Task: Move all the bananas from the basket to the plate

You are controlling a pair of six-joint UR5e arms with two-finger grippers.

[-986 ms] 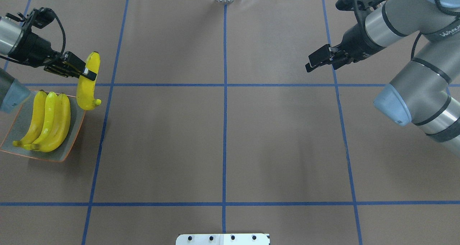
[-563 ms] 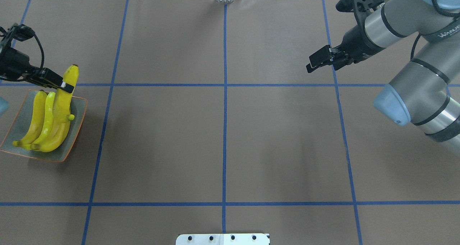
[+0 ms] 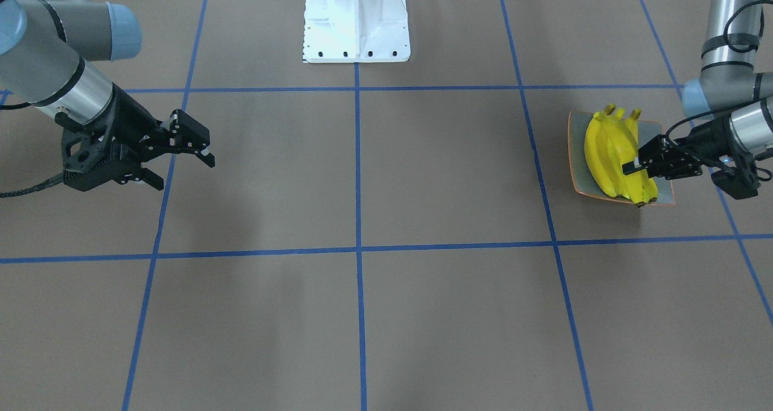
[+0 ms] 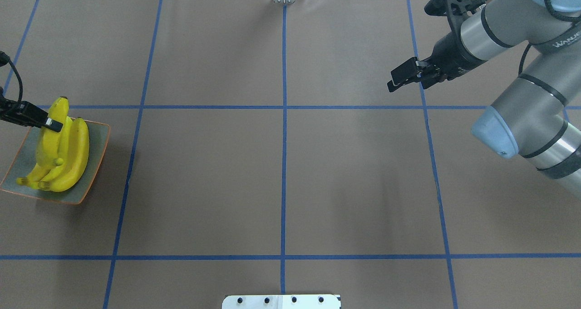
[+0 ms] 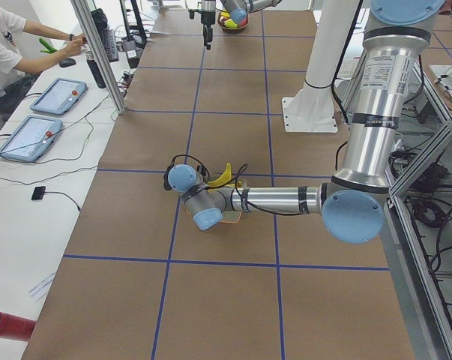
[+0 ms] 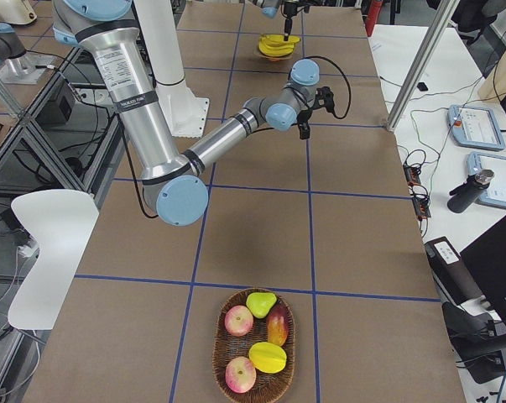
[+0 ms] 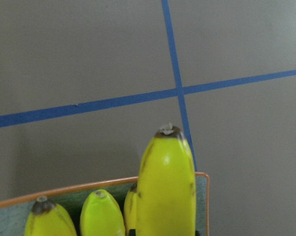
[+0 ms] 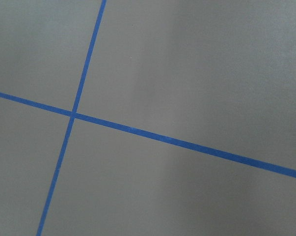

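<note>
The bananas [image 4: 68, 164] are all at the plate [image 4: 96, 151] now: three lie side by side in it, and the fourth banana [image 4: 48, 141] is clenched in my left claw [image 4: 52, 125], which grips it near its middle. That fourth one sits directly above the other three. Its long axis runs the same way as theirs, away from me and toward me, and its dark far tip pokes out past the plate's far rim, as my left wrist view shows. It looks tilted, with the far end higher and the near end down among the others. Whether that near end already touches them I cannot tell.

As I judge it, the release turns on this: the banana has other bananas beneath it rather than bare dish, so it may roll toward the counter [image 4: 281, 182] side once I let go.

My right claw [image 3: 186, 174] hangs spread and empty, well apart across the counter. The basket [image 6: 216, 348] at the counter's other end holds apples and other fruit, and I see no banana in it.
</note>
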